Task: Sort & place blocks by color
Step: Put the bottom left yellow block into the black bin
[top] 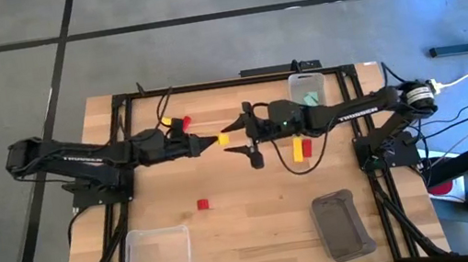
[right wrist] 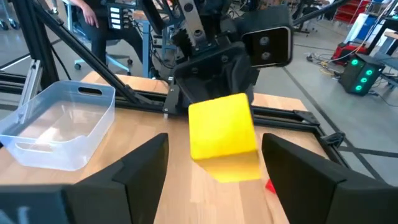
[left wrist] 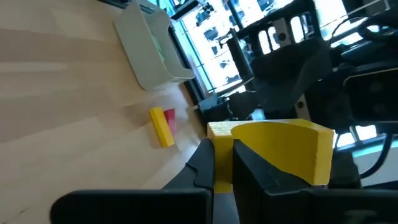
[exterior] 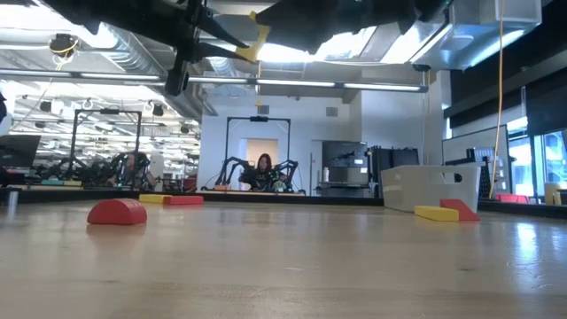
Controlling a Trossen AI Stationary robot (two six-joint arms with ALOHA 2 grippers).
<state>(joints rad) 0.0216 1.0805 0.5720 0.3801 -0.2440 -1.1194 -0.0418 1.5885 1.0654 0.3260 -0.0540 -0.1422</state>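
A yellow block hangs above the table's middle, with my left gripper shut on it. In the right wrist view the same yellow block sits in the gap of my open right gripper. Its two fingers stand on either side of the block, apart from it. A red block lies on the table nearer the front. A yellow and a red block lie at the far left. A yellow bar with a red block lies below my right arm. A teal block lies in the far clear bin. My left gripper pinches the yellow block between its two fingers, on a narrow part at one side. Most of the block sticks out past one finger. The fingers reach in about level from the table's left. The block is lifted clear of the table.
A clear bin stands near the front left and a grey bin near the front right. The dark frame rails run along the table's sides. Bare wood lies between the two front bins.
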